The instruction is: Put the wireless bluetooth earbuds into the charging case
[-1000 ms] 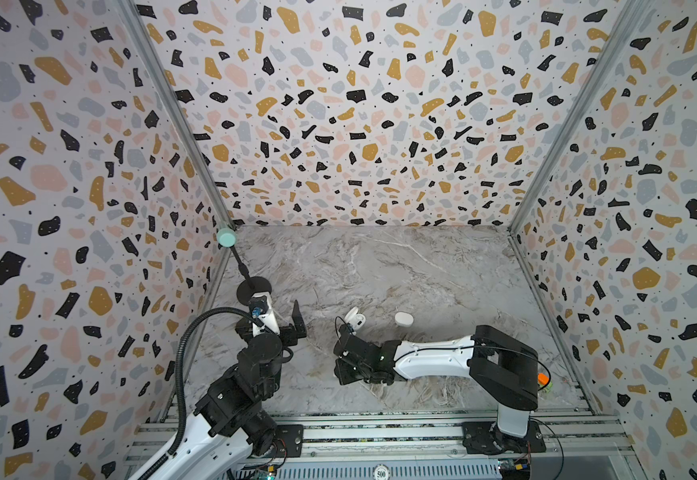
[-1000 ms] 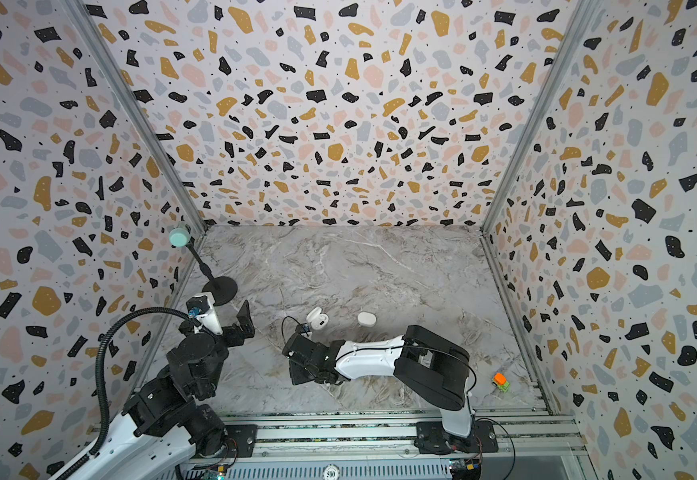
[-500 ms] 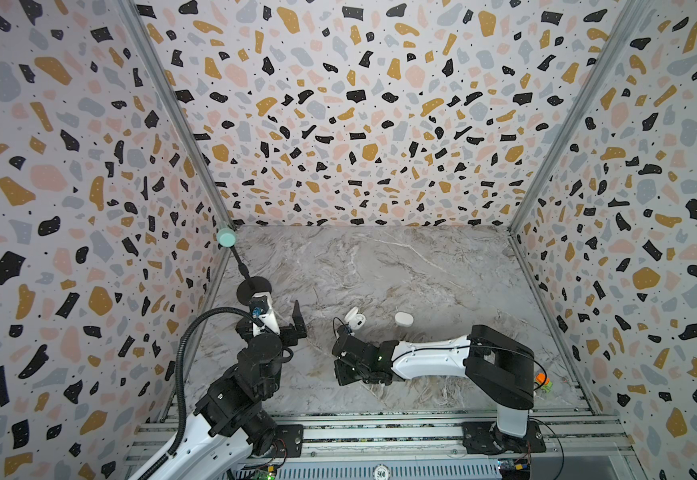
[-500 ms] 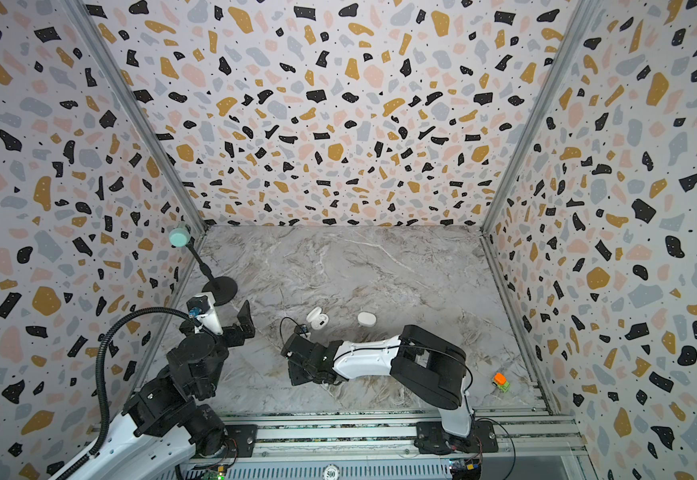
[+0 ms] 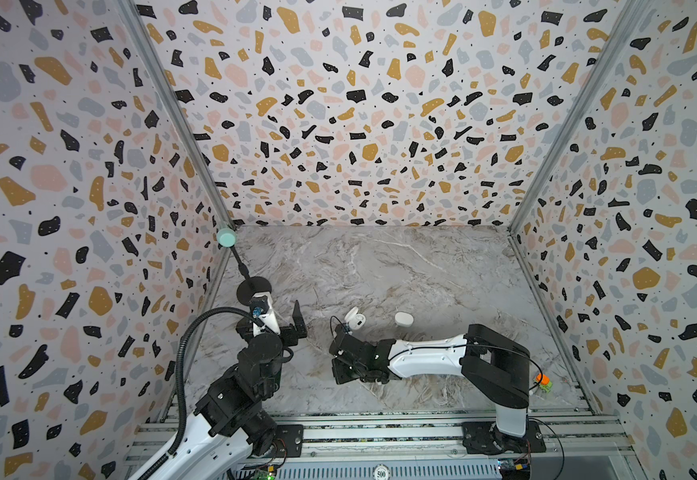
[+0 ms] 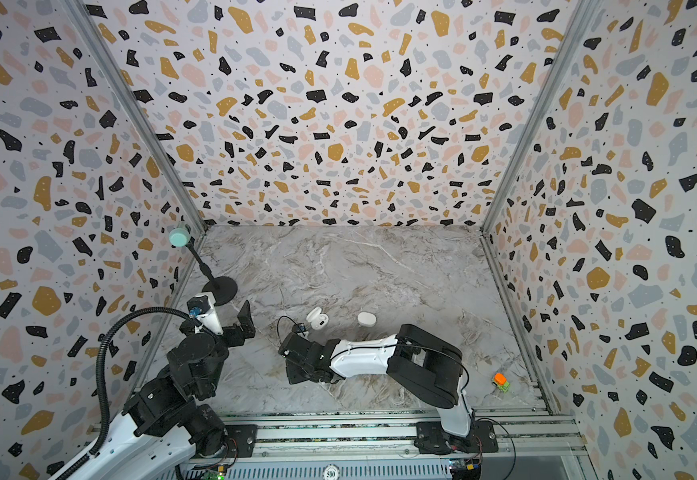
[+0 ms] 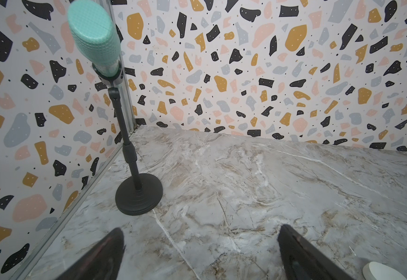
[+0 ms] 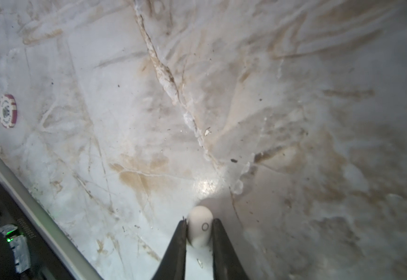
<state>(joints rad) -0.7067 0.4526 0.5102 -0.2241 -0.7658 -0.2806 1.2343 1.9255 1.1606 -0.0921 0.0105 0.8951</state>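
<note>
White and bean-shaped, a single earbud (image 8: 199,214) sits pinched between the two dark fingers (image 8: 181,235) of the right gripper (image 8: 200,224). The right wrist camera shows the fingers drawn narrow against its sides and a small ring mark on its face. The earbud is low over the grey, marble-look surface (image 5: 380,270); whether it touches cannot be told. A red-and-white poker chip (image 8: 7,111) lies on the same surface, well away from the earbud and near a metal rail.

In both top views the right arm (image 5: 429,353) reaches in from the right toward the middle of the front half, with its wrist turned down and the fingertips hidden beneath it. Just behind the wrist lies the open charging case (image 5: 355,318) with its lid raised; what it holds is too small to make out. A closed case (image 5: 404,319) rests near it on the right, and the two do not touch.

The left arm (image 5: 255,374) stands at the left side — its left gripper (image 7: 201,230) is spread wide, with only marble showing between the fingers in the left wrist view. Beyond it, by the back-left corner, a mint-green microphone (image 7: 93,41) stands on a black round-based stand. A small orange-and-green toy (image 5: 542,380) lies near the front right corner, and speckled terrazzo-print walls (image 5: 338,124) close in three sides.
</note>
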